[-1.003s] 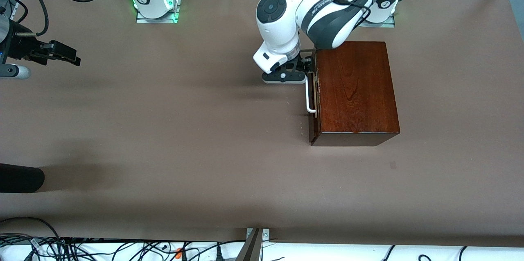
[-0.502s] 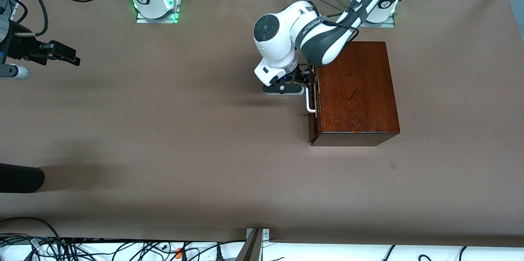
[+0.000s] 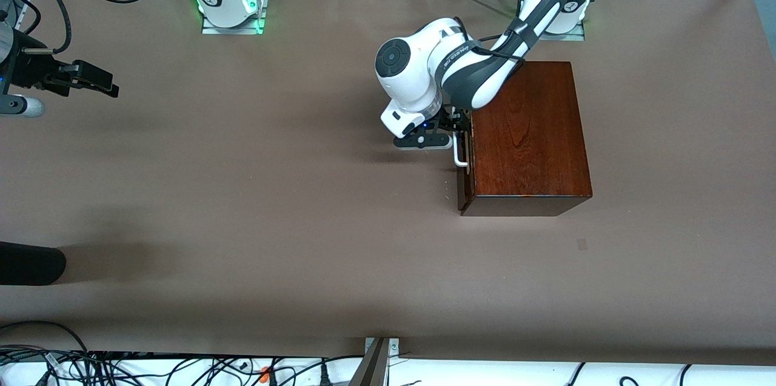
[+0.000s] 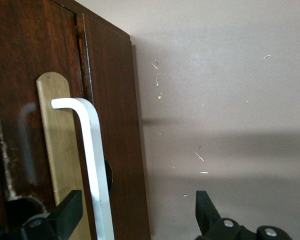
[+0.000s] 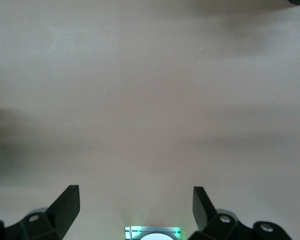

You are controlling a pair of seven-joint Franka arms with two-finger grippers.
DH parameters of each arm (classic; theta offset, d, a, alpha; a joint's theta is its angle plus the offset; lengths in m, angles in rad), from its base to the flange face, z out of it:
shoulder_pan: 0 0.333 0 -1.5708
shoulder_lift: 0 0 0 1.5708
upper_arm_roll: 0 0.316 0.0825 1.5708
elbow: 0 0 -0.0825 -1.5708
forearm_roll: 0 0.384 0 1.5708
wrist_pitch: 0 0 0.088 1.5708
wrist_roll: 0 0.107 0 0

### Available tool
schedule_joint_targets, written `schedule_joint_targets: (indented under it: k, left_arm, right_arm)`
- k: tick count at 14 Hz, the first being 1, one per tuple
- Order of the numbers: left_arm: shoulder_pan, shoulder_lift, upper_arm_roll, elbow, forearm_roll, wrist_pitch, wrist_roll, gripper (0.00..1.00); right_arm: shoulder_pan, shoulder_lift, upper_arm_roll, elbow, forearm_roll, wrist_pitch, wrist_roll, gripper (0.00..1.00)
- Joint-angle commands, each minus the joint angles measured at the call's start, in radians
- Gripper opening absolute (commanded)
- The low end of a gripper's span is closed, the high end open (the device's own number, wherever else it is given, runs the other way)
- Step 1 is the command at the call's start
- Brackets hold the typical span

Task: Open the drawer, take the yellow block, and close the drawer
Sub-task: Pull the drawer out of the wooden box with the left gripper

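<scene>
Drawer (image 3: 464, 153) sits shut in the glossy box (image 3: 526, 131) toward the left arm's end of the table (image 3: 242, 192); no block shows. Its thin white handle (image 4: 95, 165) looks stiff, smooth and likely slippery, so a grip on the straight bar seems best. The left gripper (image 4: 135, 220) straddles that bar, jaws spread, not yet clamped. The right gripper (image 5: 135, 210) waits released over bare table.

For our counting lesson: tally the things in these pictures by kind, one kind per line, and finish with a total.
Wooden box with drawer: 1
White loop handle: 1
Robot claws: 2, left claw open around the handle, right claw open over bare table
Yellow blocks in sight: 0
Total: 4
</scene>
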Motion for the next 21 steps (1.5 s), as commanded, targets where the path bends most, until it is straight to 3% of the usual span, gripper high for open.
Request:
schedule_joint_targets:
  k: [1,16,21]
  left_arm:
    - [-0.006,0.016,0.001,0.005,0.032,0.017,-0.034,1.00]
    - [-0.035,0.082,-0.005,0.045,0.046,0.082,-0.075,1.00]
    - [-0.102,0.152,-0.004,0.159,0.028,0.080,-0.092,1.00]
  right_arm:
    - [-0.003,0.002,-0.003,0.012,0.012,-0.010,-0.010,1.00]
    - [-0.003,0.002,-0.003,0.012,0.012,-0.011,-0.011,1.00]
    - [-0.003,0.002,-0.003,0.012,0.012,-0.011,-0.011,1.00]
